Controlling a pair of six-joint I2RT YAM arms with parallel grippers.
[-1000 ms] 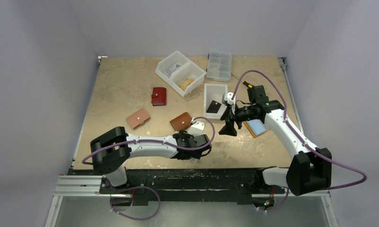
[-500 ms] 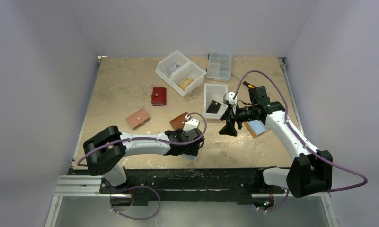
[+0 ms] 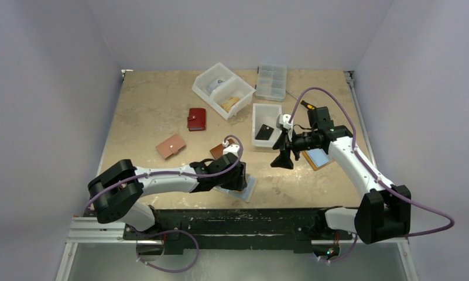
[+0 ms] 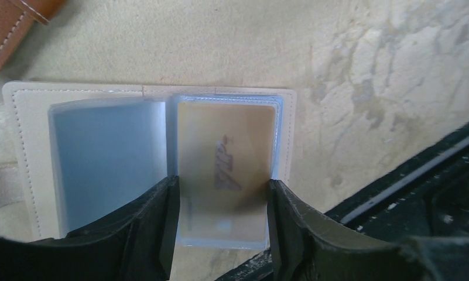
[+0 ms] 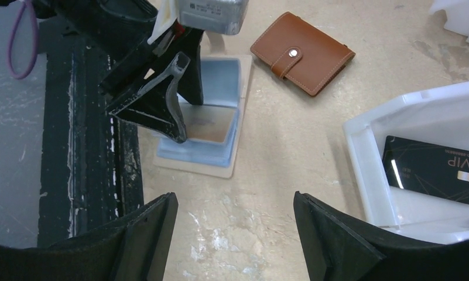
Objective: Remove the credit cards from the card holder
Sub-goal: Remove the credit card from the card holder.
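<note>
My left gripper (image 4: 222, 182) straddles the tan credit card (image 4: 226, 140) in the card holder (image 4: 27, 146); whether clamped, I cannot tell. My right gripper (image 5: 233, 202): released.

We see bare counter (image 5: 278, 193) between the open holder (image 5: 221, 82) and the white bin (image 5: 358, 146), free for a hand. The brown wallet (image 5: 302, 52) lies just beyond the holder; the black rail (image 5: 74, 146) hems its near side (the left hand (image 4: 220, 187) fills that gap).
</note>
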